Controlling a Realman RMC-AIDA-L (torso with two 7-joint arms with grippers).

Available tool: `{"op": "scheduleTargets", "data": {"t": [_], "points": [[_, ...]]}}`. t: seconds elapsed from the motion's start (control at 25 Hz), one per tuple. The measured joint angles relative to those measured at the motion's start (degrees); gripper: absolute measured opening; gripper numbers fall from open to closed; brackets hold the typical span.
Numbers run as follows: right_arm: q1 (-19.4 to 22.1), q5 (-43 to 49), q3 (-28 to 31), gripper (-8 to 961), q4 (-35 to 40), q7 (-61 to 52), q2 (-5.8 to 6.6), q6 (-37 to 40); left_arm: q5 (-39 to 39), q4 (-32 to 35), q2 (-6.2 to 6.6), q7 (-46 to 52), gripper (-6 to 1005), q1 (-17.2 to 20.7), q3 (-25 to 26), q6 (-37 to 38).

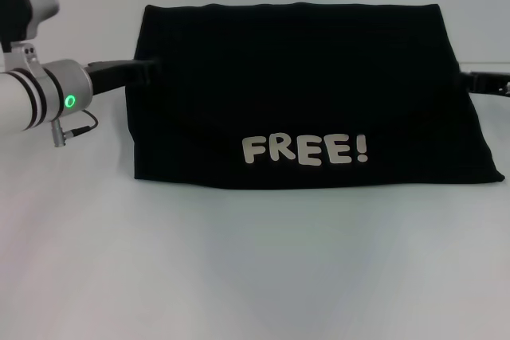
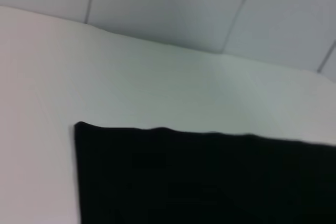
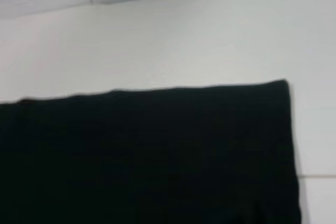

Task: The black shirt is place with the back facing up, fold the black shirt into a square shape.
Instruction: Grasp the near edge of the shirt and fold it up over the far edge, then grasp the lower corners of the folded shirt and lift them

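Right now the black shirt (image 1: pixel 303 93) sits mid-table on the white table (image 1: pixel 239 276), already a wide folded slab, w/ a pale "FREE!" print (image 1: pixel 305 150) facing up near its front edge, so it isn't plain. It lies flat on the table, far edge straight and level, sides flaring outward. Fabric is matte, soft, no obvious wrinkles. The left gripper (image 1: pixel 143 69) meets the shirt's left side partway up, tip lost against or under the cloth; it's slightly open, can't tell if it's pinching fabric. The right gripper (image 1: pixel 486 81) is barely visible at the shirt's right edge, same story, nearly closed, can't tell its grip. Both wrist views show only a shirt corner and straight hem over table, no fingers. Risks, as I judge them: if both arms do have cloth and one lets go or slips first, the fold skews and the edges stop lining up. Uneven pull btwn sides would drag the whole stack sideways. Also the shape is wider than deep, so it likely needs another fold to be square, and soft fabric may slump or bunch while that happens.
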State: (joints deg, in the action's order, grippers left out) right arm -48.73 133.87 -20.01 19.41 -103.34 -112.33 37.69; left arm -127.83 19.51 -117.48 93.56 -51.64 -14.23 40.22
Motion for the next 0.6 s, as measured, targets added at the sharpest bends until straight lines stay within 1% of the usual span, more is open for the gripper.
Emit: {"op": "scheduleTargets", "data": {"t": [0.04,0.2,0.28,0.36,0.52,0.6], "points": [[0.3,-1.2,0.0,61,0.5,0.7,-0.19,-0.1,0.0,0.1,-0.05,0.0,158,0.0,-1.3,-0.1],[1.9,-8.1,0.1,205,2.4,4.6,-1.25,-1.3,0.0,0.5,-0.44,0.0,233,-0.4,-5.3,-2.7],[2.5,-11.5,0.1,277,2.7,6.4,-1.46,-2.2,0.0,1.0,-0.68,0.0,270,-0.5,-6.0,-3.7],[2.9,-14.0,0.0,488,2.8,7.2,-1.43,-2.6,0.0,2.1,-1.03,0.1,356,-0.6,-6.2,-4.5],[3.5,-16.2,0.0,649,3.1,7.3,-1.13,-1.7,0.0,3.9,-1.23,1.1,526,-0.4,-6.3,-5.3],[3.8,-16.4,0.0,730,3.3,6.9,-0.92,-0.1,0.0,5.2,-1.24,2.5,606,0.3,-6.3,-5.0]]}}
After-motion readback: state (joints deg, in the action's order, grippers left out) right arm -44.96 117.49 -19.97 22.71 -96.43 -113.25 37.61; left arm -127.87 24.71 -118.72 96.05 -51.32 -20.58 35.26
